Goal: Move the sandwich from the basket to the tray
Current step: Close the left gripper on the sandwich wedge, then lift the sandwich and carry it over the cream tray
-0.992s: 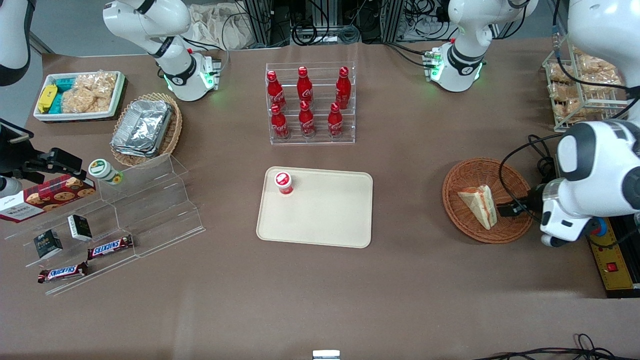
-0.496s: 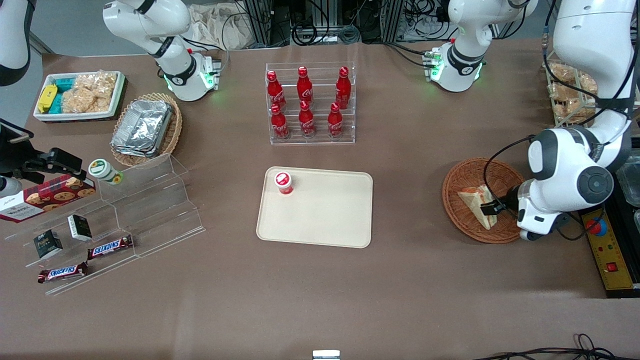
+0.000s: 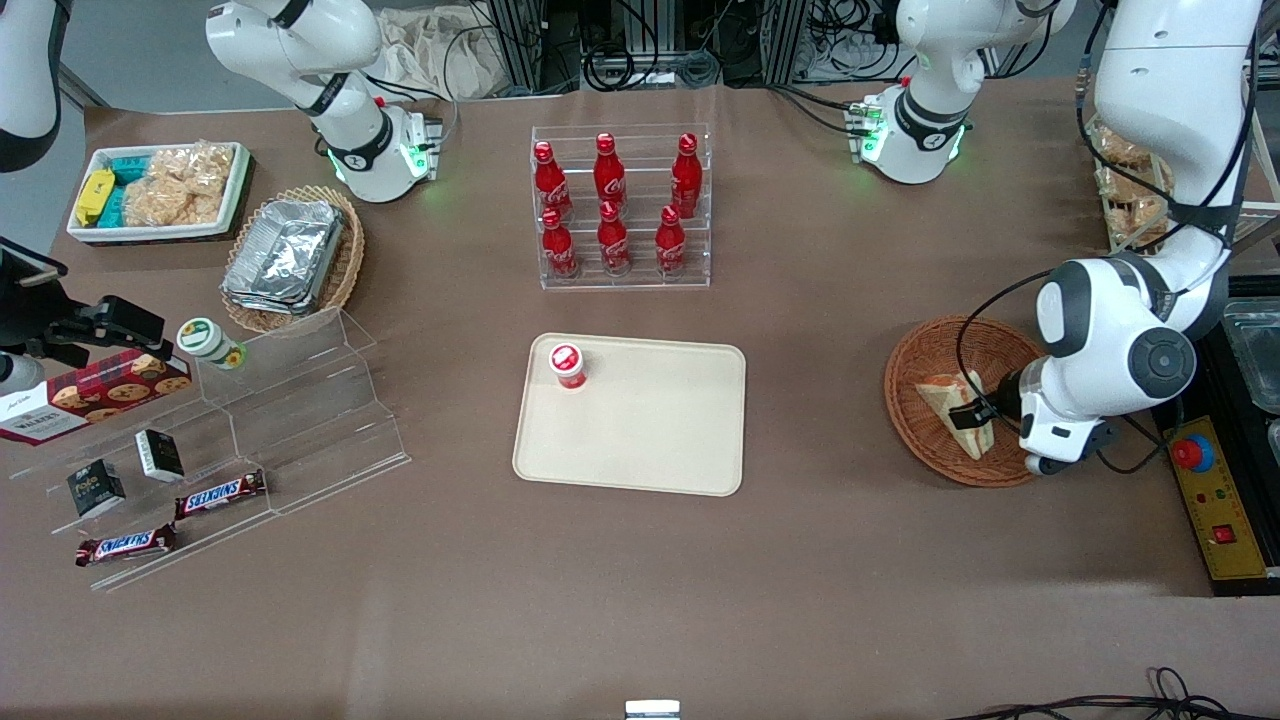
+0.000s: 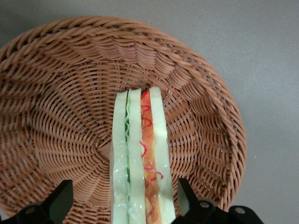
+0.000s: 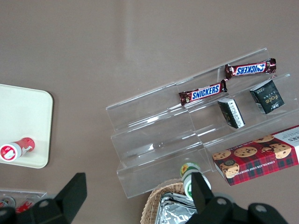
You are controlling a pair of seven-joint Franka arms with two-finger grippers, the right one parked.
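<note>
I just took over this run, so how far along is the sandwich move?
Done: nothing delivered. The sandwich lies in the basket. In hand: the open gripper straddles it, fingers apart. Left: close, lift, carry to the tray, which holds only a red bottle.

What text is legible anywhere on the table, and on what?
"SNICKERS": two chocolate bars on the clear stepped stand.
"Foie": small dark box.
"WALKERS": cookie box.
Red bottles: white script unreadable.
Gripper open, straddling the sandwich in the basket: no text.
</note>
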